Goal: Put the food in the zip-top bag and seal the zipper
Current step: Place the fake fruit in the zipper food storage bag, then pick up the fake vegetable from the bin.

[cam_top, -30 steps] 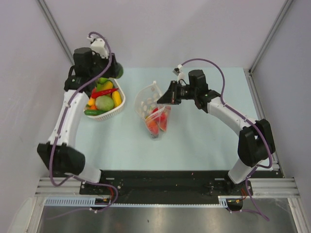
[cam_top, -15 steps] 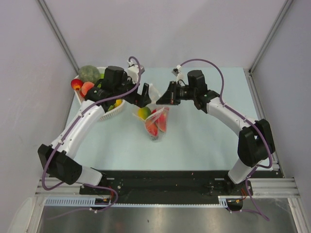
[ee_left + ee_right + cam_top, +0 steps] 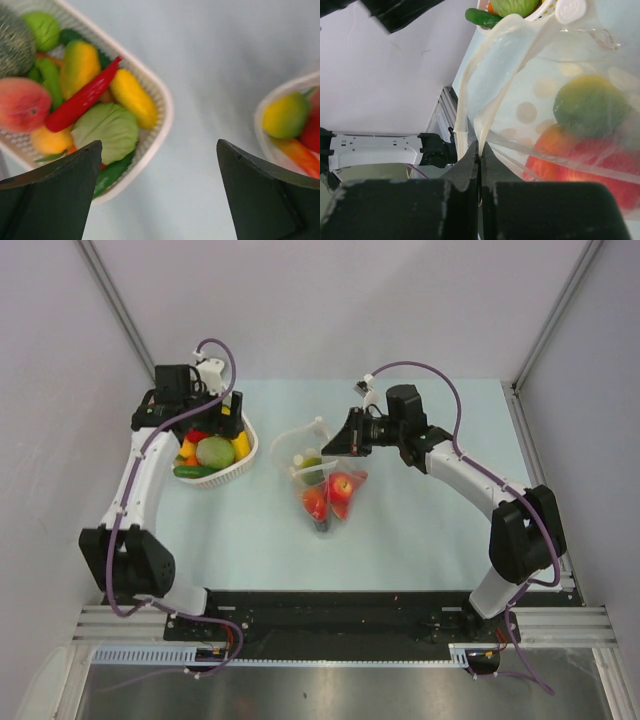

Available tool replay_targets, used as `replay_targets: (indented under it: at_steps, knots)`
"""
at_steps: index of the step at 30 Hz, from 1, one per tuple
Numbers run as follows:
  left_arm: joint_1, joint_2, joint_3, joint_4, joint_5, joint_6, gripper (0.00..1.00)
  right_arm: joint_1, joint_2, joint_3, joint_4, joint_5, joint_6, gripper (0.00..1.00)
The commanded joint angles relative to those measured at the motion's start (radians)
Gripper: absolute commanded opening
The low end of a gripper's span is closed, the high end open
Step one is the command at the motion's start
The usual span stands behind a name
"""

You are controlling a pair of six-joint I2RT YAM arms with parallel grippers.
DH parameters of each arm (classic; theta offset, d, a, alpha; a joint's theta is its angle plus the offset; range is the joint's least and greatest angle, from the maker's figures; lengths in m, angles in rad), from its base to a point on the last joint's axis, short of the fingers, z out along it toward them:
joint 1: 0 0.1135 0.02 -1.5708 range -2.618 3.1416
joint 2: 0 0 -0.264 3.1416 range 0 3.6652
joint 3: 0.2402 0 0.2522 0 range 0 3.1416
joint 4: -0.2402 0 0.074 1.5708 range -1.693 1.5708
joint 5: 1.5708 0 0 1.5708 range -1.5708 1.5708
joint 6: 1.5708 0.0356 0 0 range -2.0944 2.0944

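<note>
- The clear, crinkly plastic zip-top bag [image 3: 322,478] lies in the middle of the worktop [image 3: 420,525], a pale blue-green matte surface. Faint round white dots are printed on its film.
- The right tool [image 3: 479,148] has its flat black fingers pressed together on a fold of the bag's film near the mouth, and that edge is lifted. The milky zipper strip [image 3: 462,117] curves up from the pinch.
- Inside the bag sit a glossy yellow-green round fruit [image 3: 592,105], a red apple [image 3: 343,486] and an orange piece [image 3: 300,156].
- The left tool [image 3: 159,145] hovers by the white slotted plastic basket [image 3: 166,107]. Its dark, wedge-shaped fingers are spread wide with nothing between them.
- The basket holds a long, tapering red pepper [image 3: 80,100], a pale green ribbed round fruit [image 3: 106,127] and a smooth yellow piece [image 3: 132,97], among others.
</note>
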Motion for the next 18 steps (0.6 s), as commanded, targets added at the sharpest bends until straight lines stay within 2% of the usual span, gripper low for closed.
replay_targets:
  at_steps: [1, 4, 8, 11, 18]
  knots:
    - [0.095, 0.123, 0.043, -0.038, -0.026, 0.135, 0.99, -0.001, -0.024, -0.004, 0.072, -0.023, 0.003, 0.0]
    - [0.123, 0.189, 0.057, -0.076, 0.009, 0.296, 0.97, -0.004, -0.028, -0.004, 0.06, -0.019, -0.012, 0.0]
    - [0.121, 0.238, 0.058, -0.109, -0.053, 0.476, 1.0, -0.009, -0.034, -0.01, 0.031, -0.019, -0.02, 0.0]
    - [0.123, 0.284, 0.075, -0.118, -0.09, 0.516, 0.99, -0.012, -0.03, -0.012, 0.034, -0.019, -0.019, 0.0]
    - [0.111, 0.358, 0.09, -0.084, -0.129, 0.489, 1.0, -0.008, -0.021, -0.004, 0.037, -0.019, -0.014, 0.0]
